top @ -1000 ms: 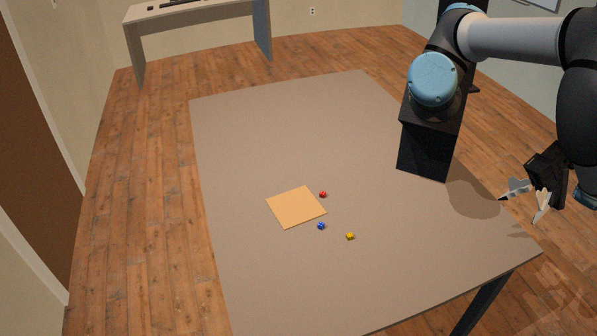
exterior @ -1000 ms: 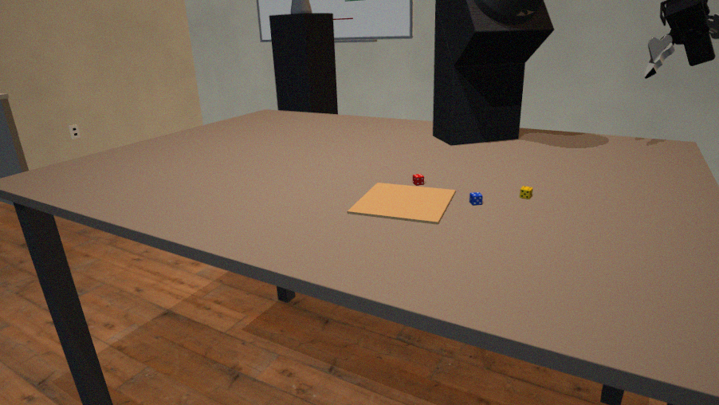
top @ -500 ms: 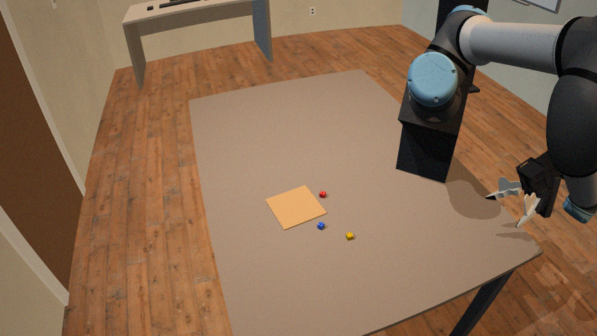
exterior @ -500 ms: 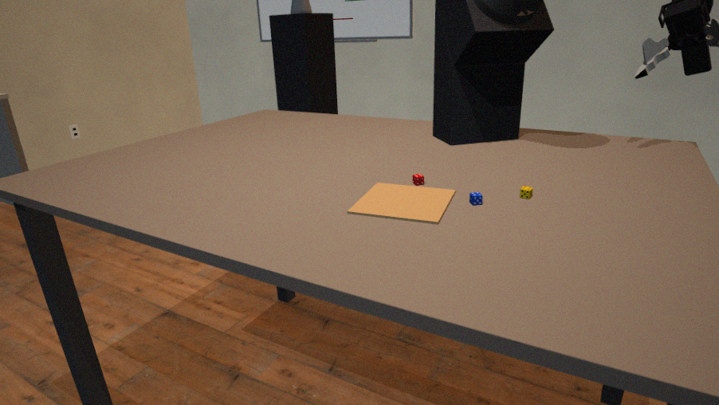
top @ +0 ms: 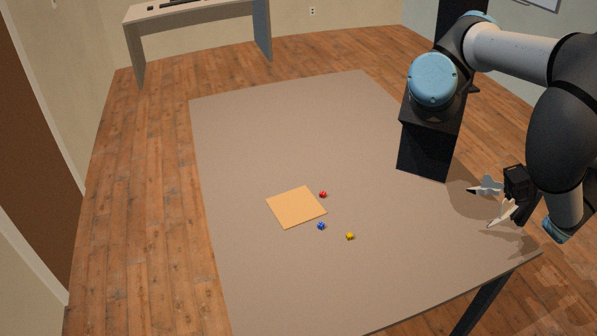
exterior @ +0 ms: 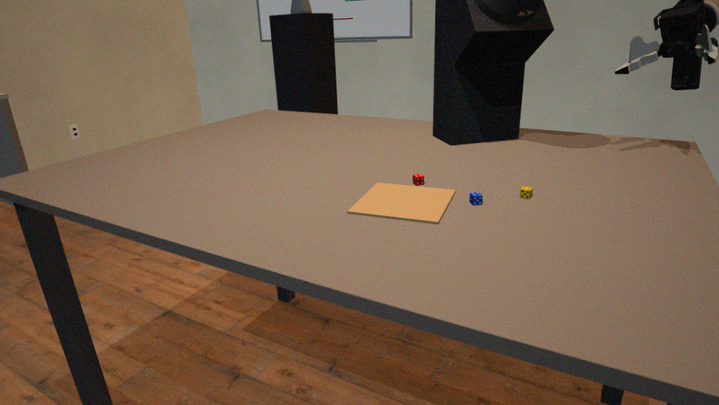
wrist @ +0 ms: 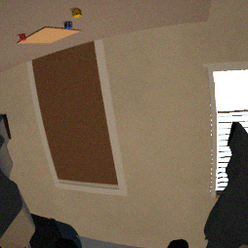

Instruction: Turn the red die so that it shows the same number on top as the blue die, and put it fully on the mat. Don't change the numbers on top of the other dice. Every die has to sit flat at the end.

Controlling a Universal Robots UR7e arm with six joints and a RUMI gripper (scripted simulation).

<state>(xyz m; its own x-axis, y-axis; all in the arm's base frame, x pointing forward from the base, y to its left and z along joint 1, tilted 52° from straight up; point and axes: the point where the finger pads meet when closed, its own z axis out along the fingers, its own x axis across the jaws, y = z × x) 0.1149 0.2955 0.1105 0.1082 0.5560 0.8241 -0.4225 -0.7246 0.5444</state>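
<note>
Wide-open jaws (top: 498, 207), red cube die (top: 322, 194) (exterior: 418, 179) (wrist: 22, 37) off the mat
Top: the jaws, holding nothing, hang by the grey-brown bench's (top: 250, 137) (exterior: 281, 151) (wrist: 146, 15) right edge, probably leaving room to approach; the die sits just beside the square orange mat (top: 295, 207) (exterior: 402, 202) (wrist: 48, 35). Exterior: pale wall (exterior: 372, 80) behind. Wrist: brown panel (wrist: 75, 117), bright window (wrist: 231, 90).

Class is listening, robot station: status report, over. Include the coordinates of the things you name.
Gripper (top: 476, 209) open, nothing held, well away from dice. Red die (top: 322, 194) (exterior: 418, 179) (wrist: 22, 37) off mat (top: 296, 207) (exterior: 402, 202) (wrist: 48, 35), beside its edge. No obstruction seen around red die.
</note>
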